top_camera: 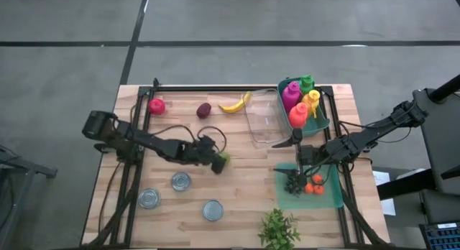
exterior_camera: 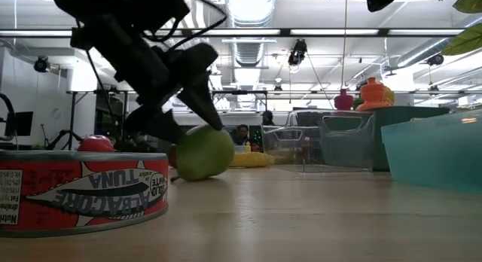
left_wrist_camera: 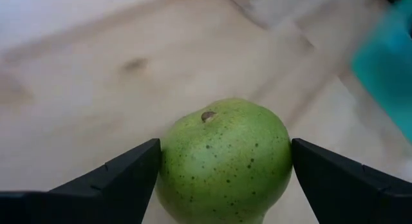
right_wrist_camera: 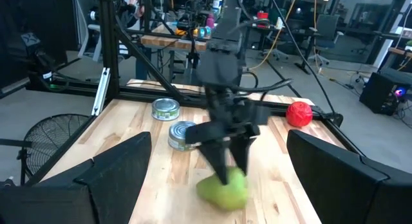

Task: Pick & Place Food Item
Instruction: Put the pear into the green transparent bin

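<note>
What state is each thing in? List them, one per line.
Green pear: above the wood table, between the left gripper's fingers.
Left gripper: holding the pear.
Right gripper: open, above the teal tray.
Tuna can: upright, sealed.
Clear bin: empty.
Banana: lying on the table.
</note>
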You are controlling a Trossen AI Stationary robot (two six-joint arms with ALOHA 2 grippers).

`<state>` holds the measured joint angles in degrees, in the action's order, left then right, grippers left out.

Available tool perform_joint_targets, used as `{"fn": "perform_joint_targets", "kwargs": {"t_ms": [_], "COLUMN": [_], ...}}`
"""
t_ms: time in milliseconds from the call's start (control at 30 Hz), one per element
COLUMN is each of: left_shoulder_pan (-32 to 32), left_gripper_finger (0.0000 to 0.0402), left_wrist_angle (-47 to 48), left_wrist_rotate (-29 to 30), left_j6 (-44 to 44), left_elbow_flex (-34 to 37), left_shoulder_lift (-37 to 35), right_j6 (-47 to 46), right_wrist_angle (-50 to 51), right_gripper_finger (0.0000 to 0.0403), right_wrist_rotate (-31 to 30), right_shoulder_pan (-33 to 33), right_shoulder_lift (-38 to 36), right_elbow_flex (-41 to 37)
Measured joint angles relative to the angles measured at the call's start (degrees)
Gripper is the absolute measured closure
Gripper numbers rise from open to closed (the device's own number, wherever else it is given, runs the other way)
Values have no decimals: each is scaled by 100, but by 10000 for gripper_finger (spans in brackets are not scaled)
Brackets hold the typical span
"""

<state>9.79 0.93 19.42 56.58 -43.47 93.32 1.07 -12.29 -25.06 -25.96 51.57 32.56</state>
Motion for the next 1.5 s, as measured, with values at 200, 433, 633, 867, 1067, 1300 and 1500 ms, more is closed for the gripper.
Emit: {"fn": "perform_joint_targets", "kwargs": {"t_ms": [200,433,633,867,1067,1300,1500], "left_shoulder_pan": [434,552,619,653,661,664,657], "left_gripper_finger": [58,58,58,58,58,58,58], "left_wrist_angle": [15,-301,-394,-391,-311,-101,191], "left_wrist_rotate": [47,133,90,77,161,504,482], "left_j6": [-476,-635,-1252,-1333,-555,1323,3252], "left_elbow_flex": [-705,-1525,-2300,-2791,-2913,-2896,-2900], "left_shoulder_lift": [633,1493,2097,2451,2535,2524,2508], "right_j6": [0,0,-1,0,-1,0,1], "right_wrist_angle": [0,0,-2,-1,0,0,0], "right_gripper_finger": [44,44,44,44,44,44,44], "right_wrist_rotate": [0,-1,-1,0,-1,-1,0], "right_shoulder_pan": [0,1,0,1,1,1,-1], "right_shoulder_lift": [0,-1,-2,-2,-2,-2,-2], "right_elbow_flex": [0,0,0,2,2,2,2]}}
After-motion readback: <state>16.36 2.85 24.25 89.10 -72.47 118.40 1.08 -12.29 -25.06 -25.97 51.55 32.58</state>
